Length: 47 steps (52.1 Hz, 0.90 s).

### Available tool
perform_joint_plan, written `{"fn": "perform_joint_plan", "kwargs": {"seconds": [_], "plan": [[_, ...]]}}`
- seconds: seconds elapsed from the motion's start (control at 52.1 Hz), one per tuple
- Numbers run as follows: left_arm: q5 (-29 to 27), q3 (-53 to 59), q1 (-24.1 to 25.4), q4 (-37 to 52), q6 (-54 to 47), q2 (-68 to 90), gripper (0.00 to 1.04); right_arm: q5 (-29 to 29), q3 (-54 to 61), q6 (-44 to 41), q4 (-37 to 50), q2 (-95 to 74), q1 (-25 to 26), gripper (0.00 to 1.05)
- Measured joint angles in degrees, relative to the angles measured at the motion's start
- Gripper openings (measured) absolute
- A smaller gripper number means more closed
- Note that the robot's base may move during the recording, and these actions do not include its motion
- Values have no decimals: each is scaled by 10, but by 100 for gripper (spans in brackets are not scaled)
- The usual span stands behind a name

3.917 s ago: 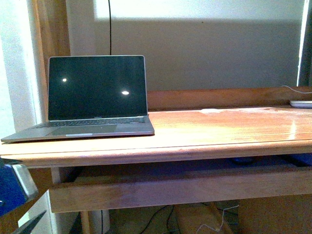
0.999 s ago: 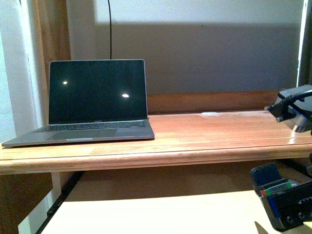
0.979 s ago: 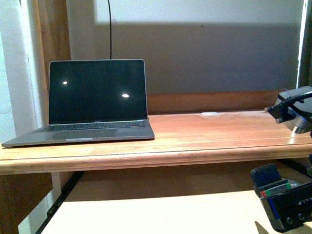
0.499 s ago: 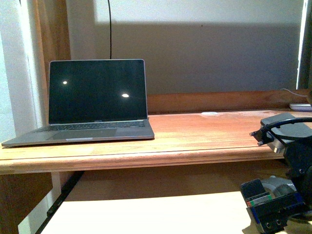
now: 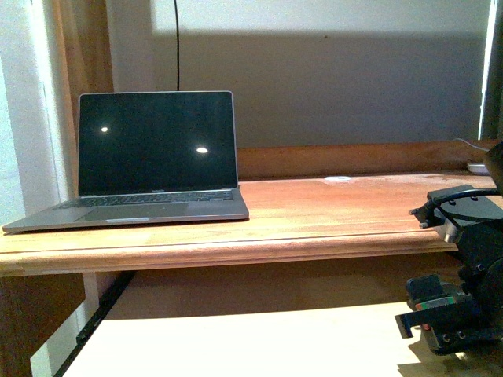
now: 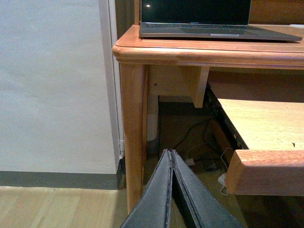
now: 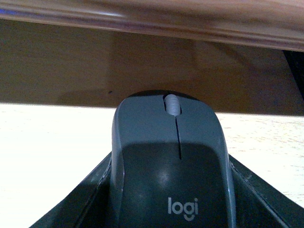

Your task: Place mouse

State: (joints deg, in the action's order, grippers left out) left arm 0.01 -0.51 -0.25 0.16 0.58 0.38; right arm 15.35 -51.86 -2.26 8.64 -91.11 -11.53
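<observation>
The mouse (image 7: pixel 173 166) is dark grey and oval, with a scroll wheel and a "logi" logo. My right gripper (image 7: pixel 171 161) is shut on it, one finger (image 7: pixel 92 194) on each side. It is held low over the pale pull-out shelf (image 7: pixel 52 142), just below the desk's front edge (image 7: pixel 152 21). I cannot tell if it touches the shelf. In the front view the right arm (image 5: pixel 460 314) is at the lower right and hides the mouse. My left gripper (image 6: pixel 170 153) is shut and empty, low beside the desk's left leg (image 6: pixel 133 133).
An open laptop (image 5: pixel 153 153) with a dark screen stands on the wooden desk (image 5: pixel 330 212) at the left. A flat white device with a cable (image 5: pixel 475 166) lies at the desk's far right. Cables (image 6: pixel 194 142) hang under the desk. The shelf's wooden front bar (image 6: pixel 266 166) juts out.
My right arm was already low over the pale shelf a little earlier and has barely moved since. The left arm, seen at the lower left earlier, is out of the front view.
</observation>
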Motion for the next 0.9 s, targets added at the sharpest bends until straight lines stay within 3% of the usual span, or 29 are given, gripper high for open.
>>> {"fn": "perform_joint_plan", "kwargs": {"seconds": [0.192, 0.461, 0.672, 0.691, 0.903], "plan": [[0, 0, 0, -1, 0, 0, 3, -24, 21, 13, -29, 47, 16, 55], [0, 0, 0, -1, 0, 0, 6, -76, 33, 14, -137, 203, 17, 55], [0, 0, 0, -1, 0, 0, 39, -23, -67, 32, -152, 182, -35, 55], [0, 0, 0, -1, 0, 0, 59, 33, -184, 49, -155, 91, -79, 55], [0, 0, 0, -1, 0, 0, 92, 122, -367, 49, -182, -84, -113, 55]]}}
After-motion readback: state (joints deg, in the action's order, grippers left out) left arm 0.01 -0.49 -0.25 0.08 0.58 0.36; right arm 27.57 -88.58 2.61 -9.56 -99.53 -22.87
